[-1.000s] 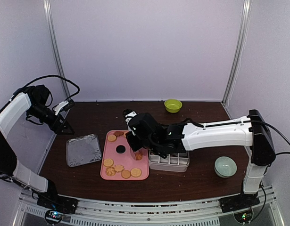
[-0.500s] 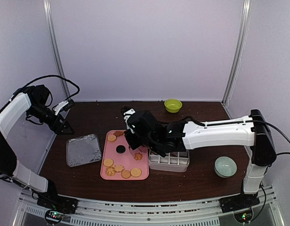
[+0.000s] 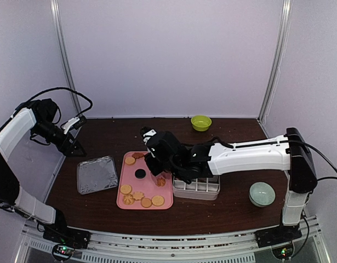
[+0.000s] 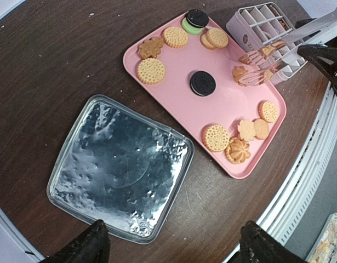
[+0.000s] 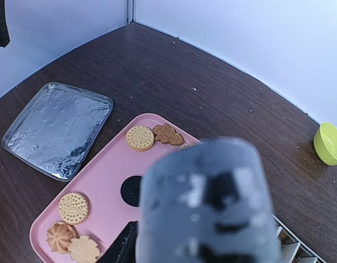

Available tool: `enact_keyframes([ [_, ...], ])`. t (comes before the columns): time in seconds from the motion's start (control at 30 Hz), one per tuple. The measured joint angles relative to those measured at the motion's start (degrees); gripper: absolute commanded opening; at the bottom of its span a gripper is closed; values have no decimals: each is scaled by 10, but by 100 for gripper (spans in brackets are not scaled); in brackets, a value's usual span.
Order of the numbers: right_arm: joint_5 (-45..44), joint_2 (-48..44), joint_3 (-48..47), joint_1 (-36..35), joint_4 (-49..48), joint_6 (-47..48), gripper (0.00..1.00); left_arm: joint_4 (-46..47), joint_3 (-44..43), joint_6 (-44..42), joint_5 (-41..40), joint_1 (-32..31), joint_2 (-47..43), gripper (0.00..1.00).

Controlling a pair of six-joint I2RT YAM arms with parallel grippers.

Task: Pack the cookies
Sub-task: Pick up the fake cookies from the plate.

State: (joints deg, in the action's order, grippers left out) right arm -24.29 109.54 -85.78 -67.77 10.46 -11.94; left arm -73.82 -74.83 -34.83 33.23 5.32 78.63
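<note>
About a dozen cookies (image 4: 216, 137) lay loose on the pink tray (image 4: 173, 104), which sat near the front edge of the desk (image 4: 58, 66), a little left of its middle. One tan cookie (image 4: 240, 72) at the tray's right side sat between the tips of the tongs (image 4: 258, 55). We could not tell whether the tips pinched it or only touched it. The right hand (image 3: 160, 158) was partly closed around the tongs' handles and reached over the tray from the right.

The white box (image 4: 246, 26) stood just beside the tray's right edge. Most of its cells in view showed only white. Something tan in a far cell was too small to name, and the arm hid the rest.

We judged the packing barely begun, with nearly every cookie left to carry from tray to box.

A foil pan (image 4: 119, 170) lay just left of the tray, apart from it. The left hand (image 4: 171, 249) was held up near the desk's back left corner, its jaws wide apart and holding nothing. A green bowl (image 3: 201, 122) stood by the back edge, and a pale bowl (image 3: 262, 193) stood toward the front right corner.
</note>
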Motion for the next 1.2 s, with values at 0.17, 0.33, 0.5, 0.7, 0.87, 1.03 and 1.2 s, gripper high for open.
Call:
enact_keyframes([
  [0.17,0,4,1,0,-2,-3,42,0,0,0,0,0,0,85],
  [0.33,0,6,13,0,-9,-7,42,0,0,0,0,0,0,85],
  [0.5,-1,7,28,0,-21,-18,42,0,0,0,0,0,0,85],
  [0.7,-1,7,39,0,-43,-29,33,0,0,0,0,0,0,85],
  [0.87,-1,6,41,0,-47,-36,23,0,0,0,0,0,0,85],
  [1.03,-3,-2,41,0,-33,-30,19,0,0,0,0,0,0,85],
  [1.2,-6,-49,41,0,-8,-15,19,0,0,0,0,0,0,85],
])
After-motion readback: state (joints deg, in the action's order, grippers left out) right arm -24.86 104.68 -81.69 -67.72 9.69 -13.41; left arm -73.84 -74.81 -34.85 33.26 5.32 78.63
